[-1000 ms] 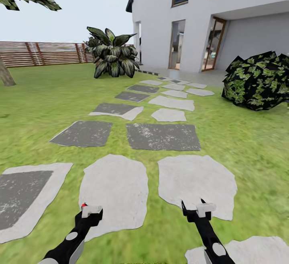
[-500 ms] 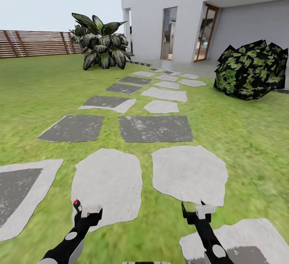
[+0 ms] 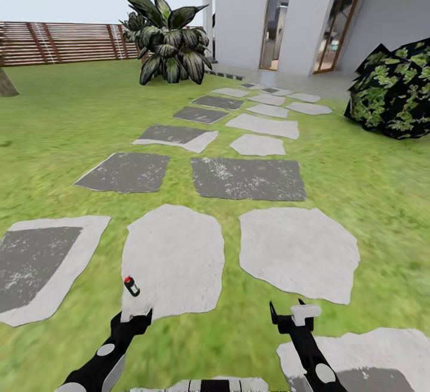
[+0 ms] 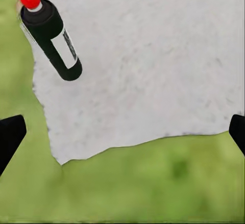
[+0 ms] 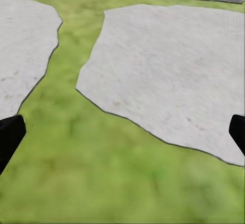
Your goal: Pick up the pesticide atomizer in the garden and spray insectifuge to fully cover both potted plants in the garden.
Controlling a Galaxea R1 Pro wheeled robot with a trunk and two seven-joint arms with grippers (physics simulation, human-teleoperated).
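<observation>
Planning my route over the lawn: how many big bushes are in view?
2. One broad-leaved bush stands by the house corner, left of the stone path; one dark bush sits right of it, cut by the frame edge. More may be out of view.

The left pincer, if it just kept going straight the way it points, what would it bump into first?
Probably the pale stepping stone or the grass at its edge. The left pincer is open, and the small black bottle with a red cap lies off to one side, likely missed.
</observation>
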